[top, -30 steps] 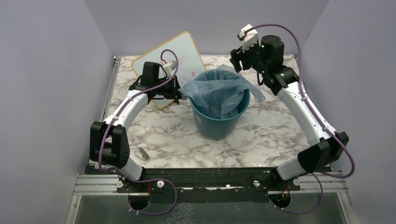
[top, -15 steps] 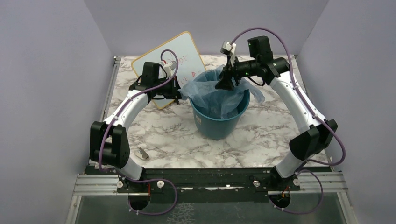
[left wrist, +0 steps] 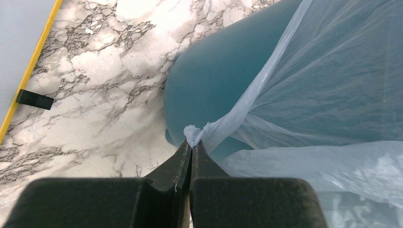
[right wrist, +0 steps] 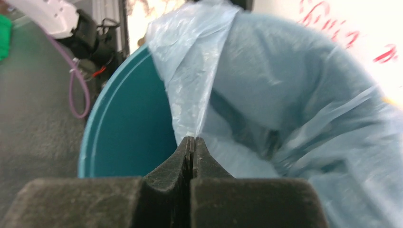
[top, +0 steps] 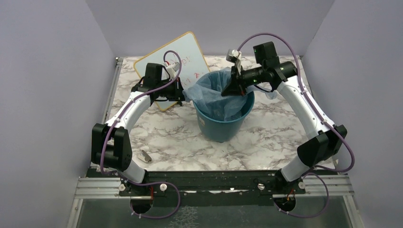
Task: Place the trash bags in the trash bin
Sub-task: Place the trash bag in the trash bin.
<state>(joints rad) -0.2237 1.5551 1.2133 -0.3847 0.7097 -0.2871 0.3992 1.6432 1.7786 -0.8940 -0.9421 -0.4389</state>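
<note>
Mid-table, inside the trash bin (top: 223, 127): 1 trash bag (top: 215, 94), mouth spread above the rim. Left gripper (left wrist: 191, 143) pinches its left edge outside the bin; right gripper (right wrist: 192, 140) is pressed together on film over the bin's right side.

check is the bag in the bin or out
Partly in: bag hangs inside the bin, one corner outside its rim in left tool.

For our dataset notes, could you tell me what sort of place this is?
Probably a lab test booth: plain walls enclose a marble-patterned table, robot arms are bolted to a metal rail, and a whiteboard sits by the trash bin.
</note>
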